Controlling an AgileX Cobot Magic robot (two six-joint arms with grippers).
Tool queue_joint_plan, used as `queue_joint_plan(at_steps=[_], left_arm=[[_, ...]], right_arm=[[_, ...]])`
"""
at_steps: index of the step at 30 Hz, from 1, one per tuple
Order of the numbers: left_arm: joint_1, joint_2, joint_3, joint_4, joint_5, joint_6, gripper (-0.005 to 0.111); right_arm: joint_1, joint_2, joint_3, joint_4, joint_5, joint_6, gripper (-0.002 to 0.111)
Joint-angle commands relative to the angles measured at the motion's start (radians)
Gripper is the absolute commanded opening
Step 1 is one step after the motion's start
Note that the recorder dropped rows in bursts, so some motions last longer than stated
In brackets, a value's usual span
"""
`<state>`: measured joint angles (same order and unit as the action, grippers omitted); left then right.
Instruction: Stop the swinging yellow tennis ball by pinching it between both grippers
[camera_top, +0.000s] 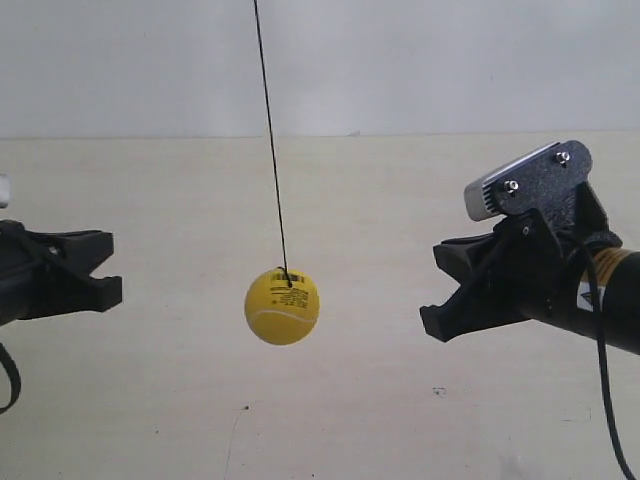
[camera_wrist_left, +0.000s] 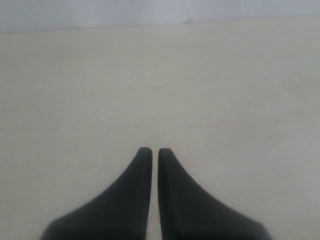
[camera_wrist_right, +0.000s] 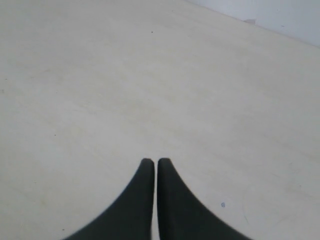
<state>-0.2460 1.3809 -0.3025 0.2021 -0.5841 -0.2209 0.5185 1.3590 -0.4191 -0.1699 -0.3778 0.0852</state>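
Exterior view: yellow tennis ball (camera_top: 282, 307) hangs on cord (camera_top: 270, 140), arms (camera_top: 530, 285) at its 9 and 3 o'clock; left gripper (camera_wrist_left: 151, 150), right gripper (camera_wrist_right: 151, 161) clenched, empty

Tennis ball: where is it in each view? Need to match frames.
Exterior view: yellow tennis ball hangs on a black cord, just below centre.
Left wrist view: not in it; only the shut left hand over the table.
Right wrist view: not in it; only the shut right hand.
Shared landmark: the pale table's far edge against the wall.
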Motion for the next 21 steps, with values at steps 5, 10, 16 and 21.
queue_joint_plan(at_steps=[5, 10, 16, 21], left_arm=[[-0.008, -0.223, 0.107, -0.202, 0.015, 0.108, 0.005], [-0.008, -0.349, 0.15, -0.195, 0.017, 0.071, 0.005], [-0.008, -0.509, 0.18, -0.179, 0.064, 0.017, 0.005], [-0.008, -0.629, 0.18, -0.179, 0.183, 0.011, 0.005]], right_arm=[[0.0, -0.015, -0.002, 0.006, 0.002, -0.014, 0.0], [0.0, -0.015, -0.002, 0.006, -0.014, -0.013, 0.0], [0.0, -0.015, -0.002, 0.006, -0.021, -0.013, 0.0], [0.0, -0.015, -0.002, 0.006, -0.021, -0.013, 0.0]])
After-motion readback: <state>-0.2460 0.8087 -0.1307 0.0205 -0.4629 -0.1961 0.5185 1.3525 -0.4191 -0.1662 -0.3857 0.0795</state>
